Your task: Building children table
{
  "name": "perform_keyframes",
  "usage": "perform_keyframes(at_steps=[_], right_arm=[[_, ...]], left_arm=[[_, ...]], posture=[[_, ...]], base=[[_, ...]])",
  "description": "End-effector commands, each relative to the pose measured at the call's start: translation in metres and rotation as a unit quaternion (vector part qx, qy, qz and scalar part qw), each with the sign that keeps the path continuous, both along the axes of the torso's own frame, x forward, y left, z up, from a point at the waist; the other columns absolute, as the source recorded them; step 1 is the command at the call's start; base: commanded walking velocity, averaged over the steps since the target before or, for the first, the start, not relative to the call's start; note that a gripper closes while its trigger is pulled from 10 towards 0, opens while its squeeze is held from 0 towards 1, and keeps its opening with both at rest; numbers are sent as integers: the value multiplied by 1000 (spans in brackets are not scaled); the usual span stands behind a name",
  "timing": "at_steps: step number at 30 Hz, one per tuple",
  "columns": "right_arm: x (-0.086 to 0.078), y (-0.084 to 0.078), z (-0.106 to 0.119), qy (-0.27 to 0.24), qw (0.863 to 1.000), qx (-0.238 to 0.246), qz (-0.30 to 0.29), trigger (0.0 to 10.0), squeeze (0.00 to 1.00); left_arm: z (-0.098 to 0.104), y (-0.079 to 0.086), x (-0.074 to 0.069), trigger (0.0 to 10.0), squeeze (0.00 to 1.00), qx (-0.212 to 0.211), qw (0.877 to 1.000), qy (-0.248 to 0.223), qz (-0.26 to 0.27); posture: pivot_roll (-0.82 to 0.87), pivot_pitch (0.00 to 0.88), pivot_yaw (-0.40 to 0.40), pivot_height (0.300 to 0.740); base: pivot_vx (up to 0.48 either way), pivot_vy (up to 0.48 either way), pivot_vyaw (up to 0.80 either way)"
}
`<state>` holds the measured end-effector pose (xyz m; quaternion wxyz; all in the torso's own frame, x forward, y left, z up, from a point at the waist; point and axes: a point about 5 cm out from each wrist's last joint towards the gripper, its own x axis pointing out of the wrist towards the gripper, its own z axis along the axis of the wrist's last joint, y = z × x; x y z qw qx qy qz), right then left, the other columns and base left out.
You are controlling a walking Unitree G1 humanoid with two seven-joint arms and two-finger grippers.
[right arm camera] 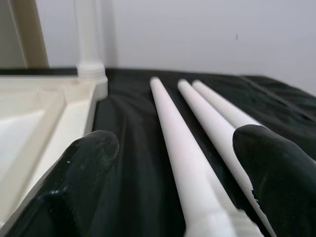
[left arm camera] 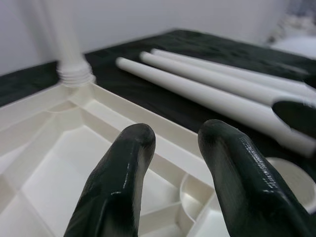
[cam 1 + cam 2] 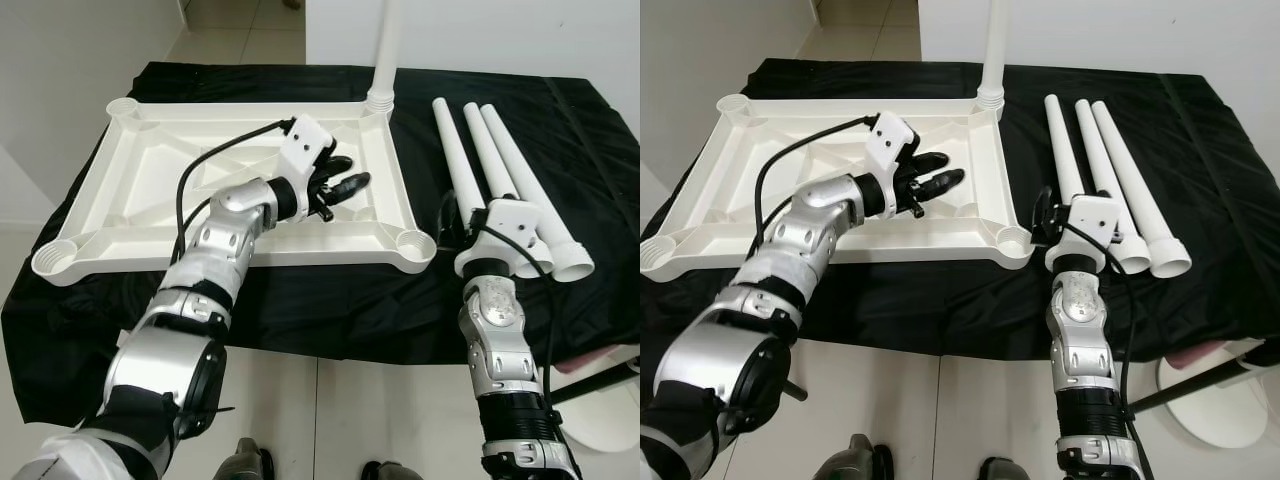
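**A:** What's on your screens?

**B:** I see one white tabletop (image 3: 150, 190) lying upside down on the black-draped bench (image 3: 300, 310), ribs up, with a round socket at each of its four corners. One leg (image 3: 388, 50) stands upright in the far right socket. Three loose legs (image 3: 500, 180) lie side by side on the cloth just to the right of the tabletop, flared ends toward me.

**A:** So four legs in all. Where's the left arm?

**B:** My left gripper (image 3: 340, 185) hovers over the right half of the tabletop's underside, pointing toward the right rim. Its jaws are parted a little with nothing between them; in the left wrist view the two fingers (image 2: 118, 187) frame the right rim and the three loose legs beyond.

**A:** And the right one?

**B:** My right gripper (image 1: 173, 173) sits at the near ends of the loose legs, beside the near right socket. Its jaws are spread wide; the right wrist view shows the leftmost loose leg running between the two fingers (image 1: 84, 168). I cannot tell whether either finger touches it
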<state>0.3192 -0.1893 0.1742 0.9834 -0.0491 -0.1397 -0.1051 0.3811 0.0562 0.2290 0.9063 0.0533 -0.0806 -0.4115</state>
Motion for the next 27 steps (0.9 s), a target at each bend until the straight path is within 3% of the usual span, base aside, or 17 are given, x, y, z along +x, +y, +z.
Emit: perform_keyframes(at_steps=[1, 12, 19, 27], right_arm=[[4, -4, -3, 19, 1000, 5, -16, 10000, 0], [11, -21, -9, 53, 998, 18, -35, 10000, 0], [12, -26, -12, 65, 997, 28, -33, 10000, 0], [14, -52, -25, 116, 991, 45, -41, 10000, 0]], left_arm=[[-2, 1, -1, 10000, 0, -8, 999, 6, 33], [-6, 8, -17, 10000, 0, -64, 991, 31, 114], [-7, 9, -22, 10000, 0, -67, 989, 38, 125], [-22, 4, -38, 10000, 0, -37, 988, 50, 144]], posture=[[68, 31, 8, 740], [83, 8, -12, 740], [85, 9, -18, 740], [84, 26, -35, 740]], base=[[0, 0, 0], [0, 0, 0], [0, 0, 0], [0, 0, 0]])
